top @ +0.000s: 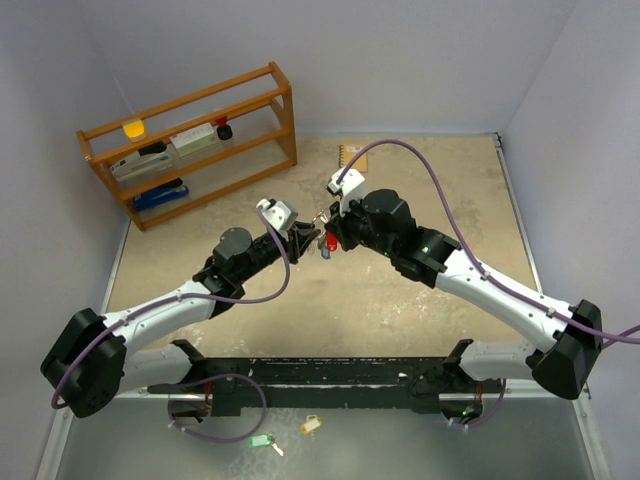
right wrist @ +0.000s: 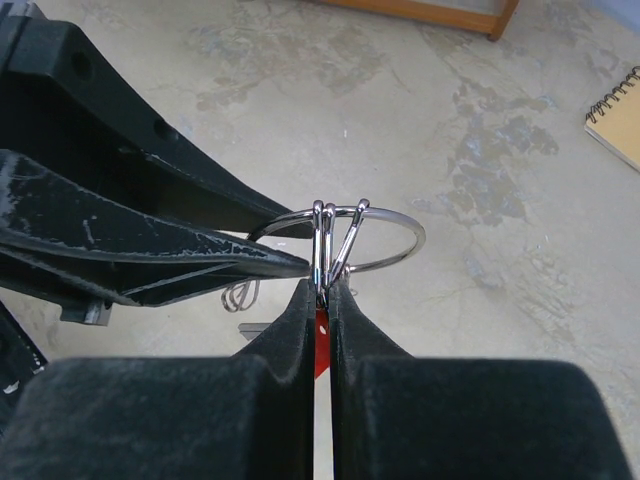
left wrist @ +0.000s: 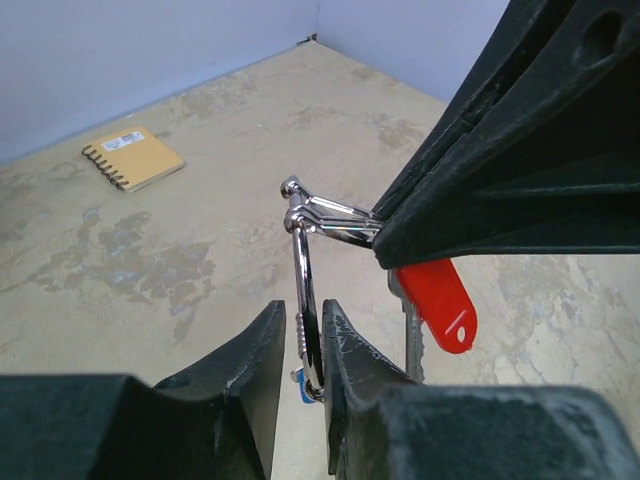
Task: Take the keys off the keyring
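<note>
Both grippers meet above the middle of the table. The keyring (left wrist: 303, 270), a thin silver wire ring, stands upright between my left gripper's (left wrist: 298, 312) narrow jaws, pressed against the right finger (left wrist: 350, 360). It also shows in the right wrist view (right wrist: 405, 225). My right gripper (right wrist: 322, 285) is shut on the small silver loops of the red-tagged key (left wrist: 440, 300), whose tag hangs below the fingers and shows between them (right wrist: 321, 345). A bit of the blue tag (left wrist: 297, 380) shows low on the ring. In the top view the left gripper (top: 305, 237) and right gripper (top: 328, 236) nearly touch.
A wooden rack (top: 190, 140) with small items stands at the back left. A spiral notebook (top: 350, 152) lies at the back, also in the left wrist view (left wrist: 132, 157). A green tag (top: 260, 440) and a yellow tag (top: 311, 425) lie by the arm bases.
</note>
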Robot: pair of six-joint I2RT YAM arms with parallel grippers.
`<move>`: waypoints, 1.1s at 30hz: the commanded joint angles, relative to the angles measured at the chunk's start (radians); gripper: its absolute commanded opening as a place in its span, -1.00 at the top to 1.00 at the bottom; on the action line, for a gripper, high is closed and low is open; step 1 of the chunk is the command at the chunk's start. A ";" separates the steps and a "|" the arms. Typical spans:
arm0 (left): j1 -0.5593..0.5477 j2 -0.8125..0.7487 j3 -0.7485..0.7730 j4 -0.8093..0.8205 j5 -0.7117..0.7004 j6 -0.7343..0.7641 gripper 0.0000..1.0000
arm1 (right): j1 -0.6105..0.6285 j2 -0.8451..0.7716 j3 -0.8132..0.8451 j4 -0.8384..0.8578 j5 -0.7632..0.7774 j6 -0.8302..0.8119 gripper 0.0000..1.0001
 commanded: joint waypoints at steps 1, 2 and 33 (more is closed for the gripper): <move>-0.008 0.019 0.000 0.092 -0.047 0.013 0.67 | 0.009 -0.009 0.061 0.052 -0.005 -0.008 1.00; -0.009 0.024 0.002 0.098 -0.051 0.011 0.69 | 0.011 -0.008 0.060 0.052 -0.007 -0.007 1.00; -0.019 -0.169 0.413 -0.634 -0.204 0.398 1.00 | 0.017 -0.047 -0.103 0.358 0.037 -0.137 -0.07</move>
